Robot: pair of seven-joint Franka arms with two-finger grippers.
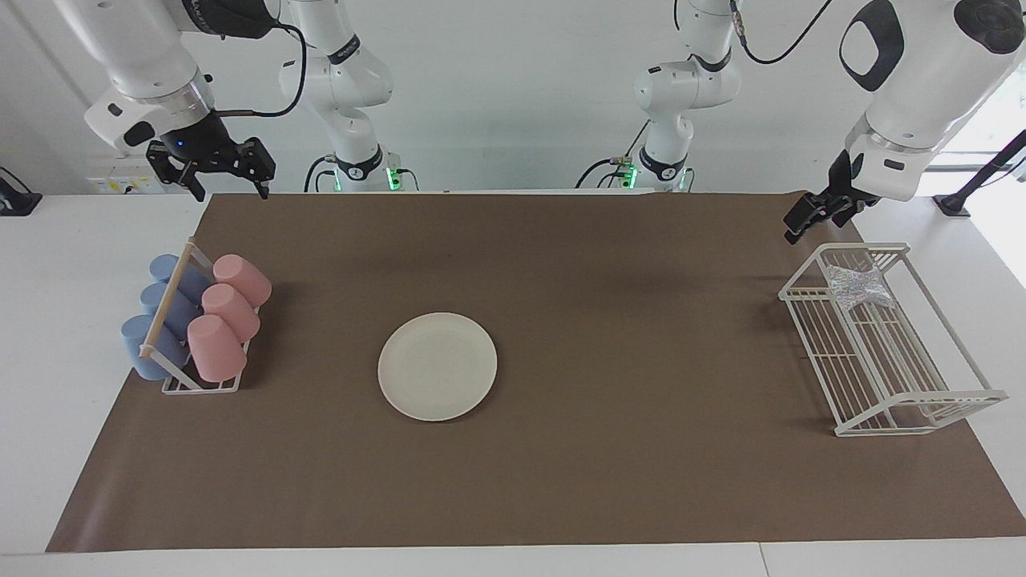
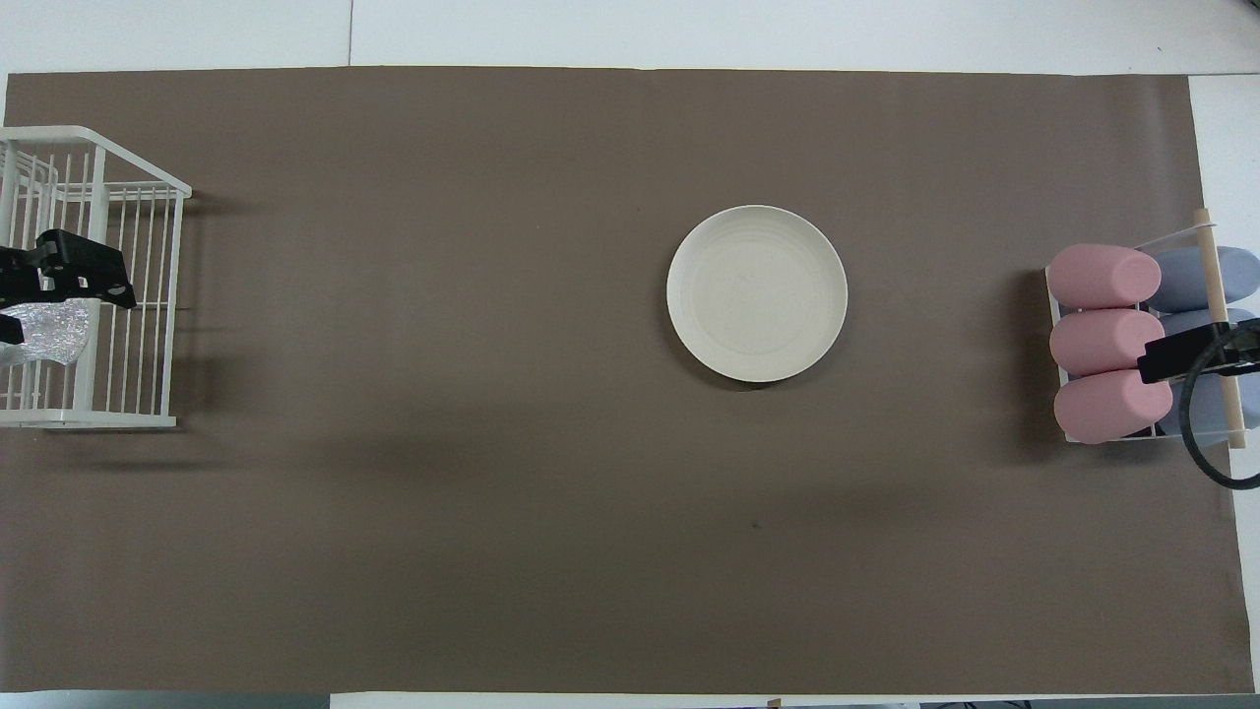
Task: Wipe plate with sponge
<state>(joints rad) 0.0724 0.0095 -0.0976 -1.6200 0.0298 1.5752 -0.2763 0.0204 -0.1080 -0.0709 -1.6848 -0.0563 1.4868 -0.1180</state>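
Observation:
The cream-white plate (image 1: 437, 366) (image 2: 756, 292) lies flat near the middle of the brown mat, with nothing on it. The silvery, crinkled sponge (image 1: 858, 286) (image 2: 49, 333) rests inside the white wire rack (image 1: 946, 405) (image 2: 138, 187) at the left arm's end of the table, in the part of the rack nearer to the robots. My left gripper (image 1: 811, 216) hangs open and empty in the air over that end of the rack, apart from the sponge. My right gripper (image 1: 229, 189) is open, empty and raised over the right arm's end of the mat, far from the plate.
A small stand (image 1: 200, 388) (image 2: 1217, 325) with three pink cups (image 1: 228, 311) and three blue cups (image 1: 160, 300) lying on their sides sits at the right arm's end. The brown mat (image 1: 641, 336) covers most of the white table.

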